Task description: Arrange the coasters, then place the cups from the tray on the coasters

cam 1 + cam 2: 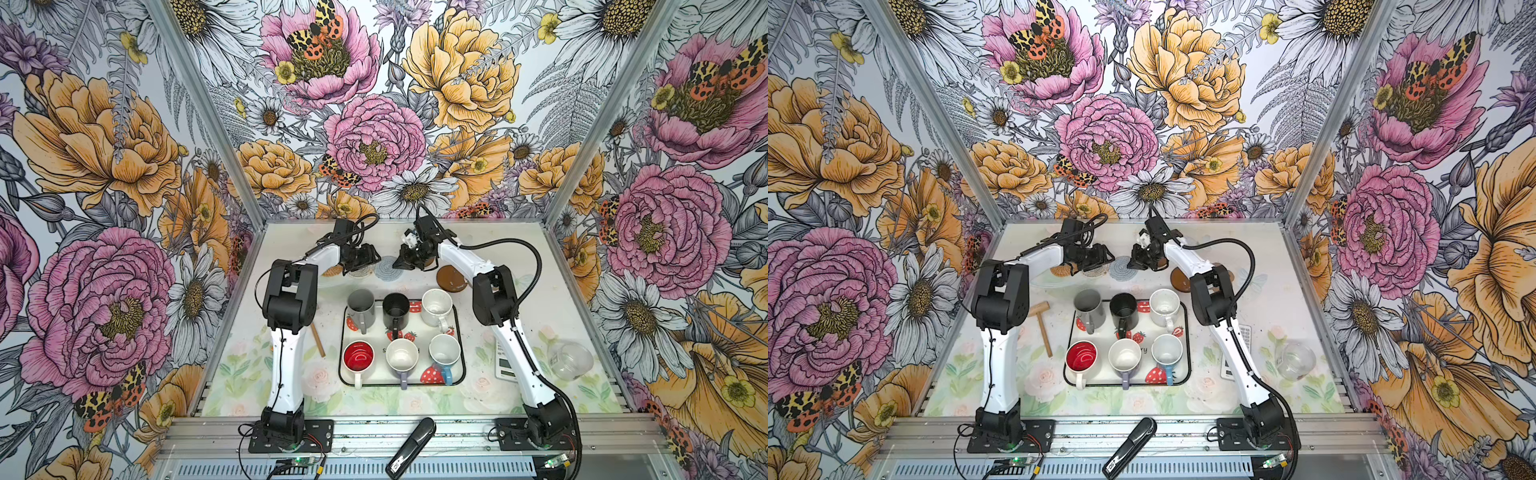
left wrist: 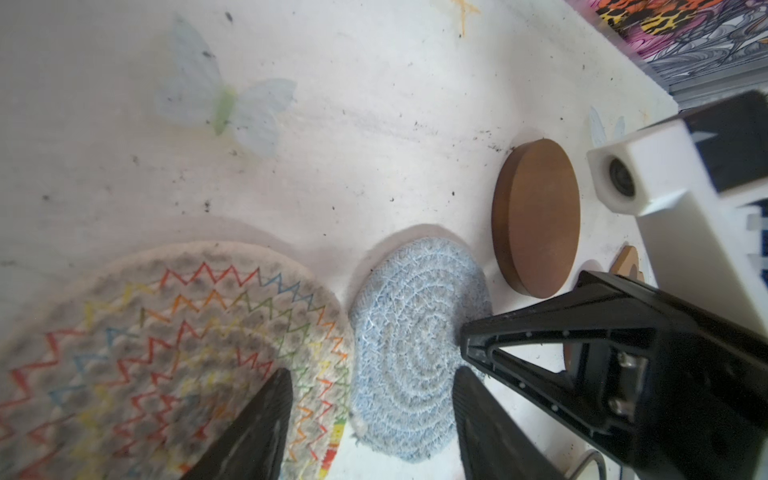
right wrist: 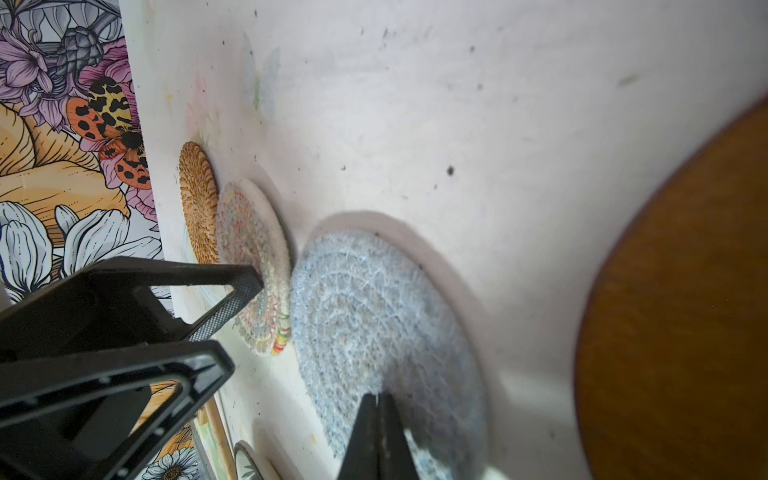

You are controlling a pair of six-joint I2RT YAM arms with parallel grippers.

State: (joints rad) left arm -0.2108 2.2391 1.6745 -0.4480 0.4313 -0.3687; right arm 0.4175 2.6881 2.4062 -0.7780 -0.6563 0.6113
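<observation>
A tan rattan coaster (image 3: pixel 197 203), a cream crochet coaster (image 2: pixel 166 353) with coloured zigzags and a grey-blue crochet coaster (image 2: pixel 415 353) lie flat in a close row at the far side of the bench (image 1: pixel 519 266). A brown disc coaster (image 2: pixel 536 220) lies just beside the grey-blue one. Nearer, the strawberry tray (image 1: pixel 459 332) holds six upright cups in two rows: grey mug (image 1: pixel 360 305), black mug (image 1: pixel 396 309), speckled white mug (image 1: pixel 436 307); red-lined mug (image 1: pixel 358 356), lavender mug (image 1: pixel 402 355), blue mug (image 1: pixel 444 351).

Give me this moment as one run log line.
left hand: open over cream coaster and grey-blue coaster | right hand: shut, tips at grey-blue coaster | cups: all six on tray
</observation>
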